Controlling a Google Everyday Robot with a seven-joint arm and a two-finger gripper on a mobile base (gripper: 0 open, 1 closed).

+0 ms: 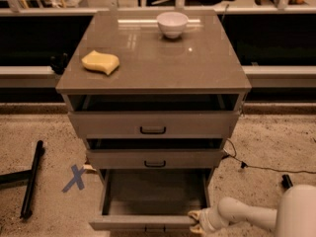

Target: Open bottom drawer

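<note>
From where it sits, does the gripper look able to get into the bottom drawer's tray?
Likely yes. The gripper is at the right end of the front of the bottom drawer, and the tray stands pulled out past the middle drawer, open from above.

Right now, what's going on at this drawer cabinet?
The robot's white arm reaches in from the lower right, its end effector at the right front corner of the narrow grey-beige bottom drawer. That drawer stands well out, its plain grey tray showing; the top drawer and middle drawer are only slightly out. A yellow sponge and a white bowl sit on the grey cabinet top.
</note>
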